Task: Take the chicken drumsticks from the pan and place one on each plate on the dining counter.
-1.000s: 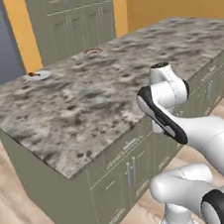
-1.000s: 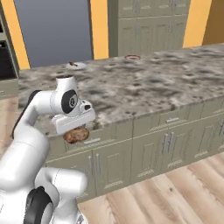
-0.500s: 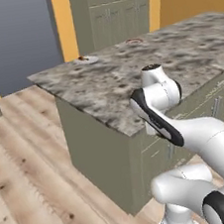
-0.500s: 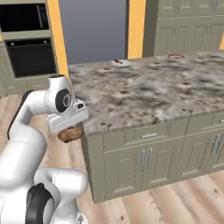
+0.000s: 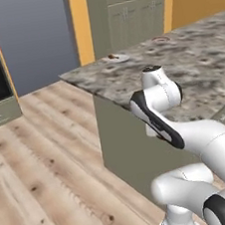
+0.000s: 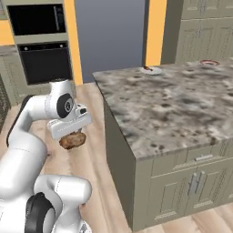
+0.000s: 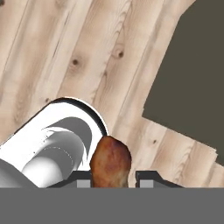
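Chicken drumsticks (image 6: 72, 140): two in sight, lumpy, glossy, orange-brown, tapered; one hangs over the plank floor beside the island.
Gripper (image 6: 70, 136): fingers clenched on one chicken drumstick; in the hand view the meat sits between both dark tips.
Dining counter (image 6: 182, 107): speckled grey-brown granite slab, olive-green cabinet fronts below.
Plates: two, small, round, shallow; pale plate (image 6: 151, 70) at the far corner carries the other drumstick; dark-rimmed plate (image 6: 210, 63) lies further along the far edge.
Floor (image 5: 46, 168): pale wood planks, knotted.
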{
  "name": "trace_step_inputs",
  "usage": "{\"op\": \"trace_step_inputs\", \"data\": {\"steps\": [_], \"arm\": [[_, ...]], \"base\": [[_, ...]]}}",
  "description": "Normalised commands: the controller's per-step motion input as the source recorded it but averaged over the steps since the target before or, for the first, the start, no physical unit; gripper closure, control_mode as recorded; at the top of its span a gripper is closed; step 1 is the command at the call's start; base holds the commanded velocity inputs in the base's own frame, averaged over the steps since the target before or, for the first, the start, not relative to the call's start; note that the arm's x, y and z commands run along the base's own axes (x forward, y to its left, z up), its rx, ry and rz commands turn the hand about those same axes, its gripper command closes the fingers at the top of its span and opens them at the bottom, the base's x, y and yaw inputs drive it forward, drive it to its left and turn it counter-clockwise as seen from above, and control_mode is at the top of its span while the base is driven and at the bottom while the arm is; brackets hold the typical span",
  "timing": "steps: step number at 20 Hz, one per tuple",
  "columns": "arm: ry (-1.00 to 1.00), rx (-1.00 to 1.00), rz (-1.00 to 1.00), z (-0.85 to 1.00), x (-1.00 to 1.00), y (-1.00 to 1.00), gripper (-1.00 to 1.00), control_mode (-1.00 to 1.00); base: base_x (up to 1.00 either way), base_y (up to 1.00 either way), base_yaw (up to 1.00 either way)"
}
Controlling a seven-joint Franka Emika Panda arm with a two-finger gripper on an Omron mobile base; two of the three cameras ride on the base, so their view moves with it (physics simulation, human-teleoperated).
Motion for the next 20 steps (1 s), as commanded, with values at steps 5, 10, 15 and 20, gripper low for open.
{"op": "trace_step_inputs", "data": {"steps": [5,10,15,20], "arm": [[0.00,0.00,0.00,0.00,0.00,0.00,1.00,1.00],[0.00,0.00,0.00,0.00,0.00,0.00,1.00,1.00],[0.00,0.00,0.00,0.00,0.00,0.00,1.00,1.00],[0.00,0.00,0.00,0.00,0.00,0.00,1.00,1.00]], "base": [[0.62,1.00,-0.01],[0.82,1.00,0.00],[0.97,0.93,0.00],[1.00,0.53,-0.14]]}}
